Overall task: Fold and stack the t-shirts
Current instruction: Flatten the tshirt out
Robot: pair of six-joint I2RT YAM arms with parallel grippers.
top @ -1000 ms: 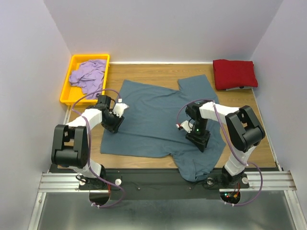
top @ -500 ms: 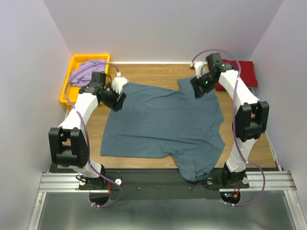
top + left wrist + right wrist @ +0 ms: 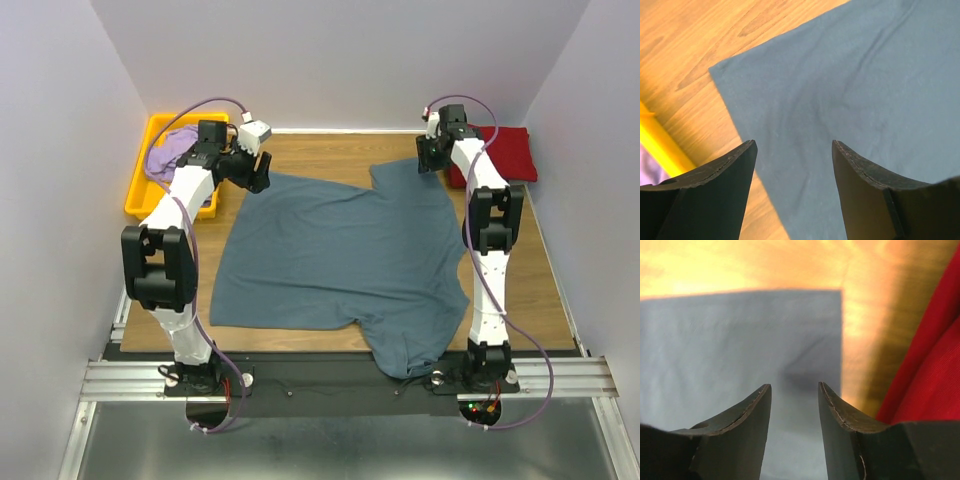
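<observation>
Your left claw [image 3: 792,145] hangs with its fingers spread and nothing between them, right above the far left corner of the blue-grey shirt [image 3: 340,250]. Your right claw [image 3: 794,386] is parted too, more narrowly, and pinches nothing. It sits above a far right corner of that same shirt, just beside the red shirt [image 3: 508,158]. You cannot tell whether either claw's tips touch the cloth. The blue-grey shirt lies spread across the middle of the worktop [image 3: 320,148], with one part drooping over the near edge. The red shirt lies folded at the far right. The lavender shirt [image 3: 168,158] lies crumpled in the yellow tray [image 3: 140,205] at the far left.
</observation>
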